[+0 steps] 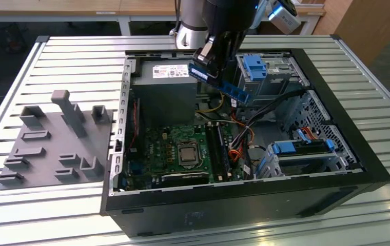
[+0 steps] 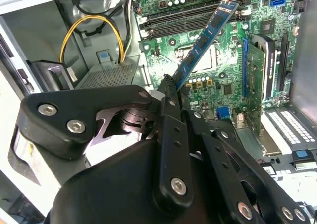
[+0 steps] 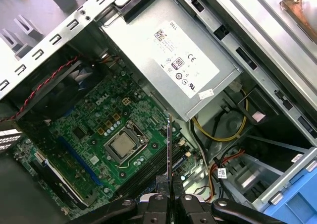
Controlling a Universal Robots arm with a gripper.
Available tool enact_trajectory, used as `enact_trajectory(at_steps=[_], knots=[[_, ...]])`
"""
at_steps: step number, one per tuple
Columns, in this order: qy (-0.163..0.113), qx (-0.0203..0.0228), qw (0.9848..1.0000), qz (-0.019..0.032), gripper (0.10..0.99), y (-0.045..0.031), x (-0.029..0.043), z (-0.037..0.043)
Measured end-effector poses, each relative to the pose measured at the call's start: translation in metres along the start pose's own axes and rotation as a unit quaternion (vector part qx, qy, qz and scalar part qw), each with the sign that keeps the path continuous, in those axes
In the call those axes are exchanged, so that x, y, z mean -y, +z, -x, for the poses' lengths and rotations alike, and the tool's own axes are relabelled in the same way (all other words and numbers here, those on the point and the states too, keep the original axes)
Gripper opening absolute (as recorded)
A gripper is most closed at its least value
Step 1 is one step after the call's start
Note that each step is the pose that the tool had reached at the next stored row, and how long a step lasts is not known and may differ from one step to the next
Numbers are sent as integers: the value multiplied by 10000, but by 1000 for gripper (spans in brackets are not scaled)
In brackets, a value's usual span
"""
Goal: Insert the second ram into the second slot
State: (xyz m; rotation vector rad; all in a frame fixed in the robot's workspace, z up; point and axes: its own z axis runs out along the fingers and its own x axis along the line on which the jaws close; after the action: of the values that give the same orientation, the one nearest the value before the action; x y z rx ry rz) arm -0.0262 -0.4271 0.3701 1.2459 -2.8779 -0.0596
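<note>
Clamped by the gripper, the tilted stick should be levelled above the slots, at the exterior view's three o'clock of the processor

I see my arm as a silver-grey cylinder over a glossy black housing; the gripper is matte black, rounded linkage bars studded with silver screws.

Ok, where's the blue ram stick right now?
In the exterior view the second ram hangs tilted in the gripper, above the open case, between the power supply and the blue drive bay.
</note>
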Motion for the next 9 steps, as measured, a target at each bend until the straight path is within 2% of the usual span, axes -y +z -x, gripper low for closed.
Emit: enact_trajectory(at_steps=[9], knots=[[99,4,10000,-1,137,0,0,0]])
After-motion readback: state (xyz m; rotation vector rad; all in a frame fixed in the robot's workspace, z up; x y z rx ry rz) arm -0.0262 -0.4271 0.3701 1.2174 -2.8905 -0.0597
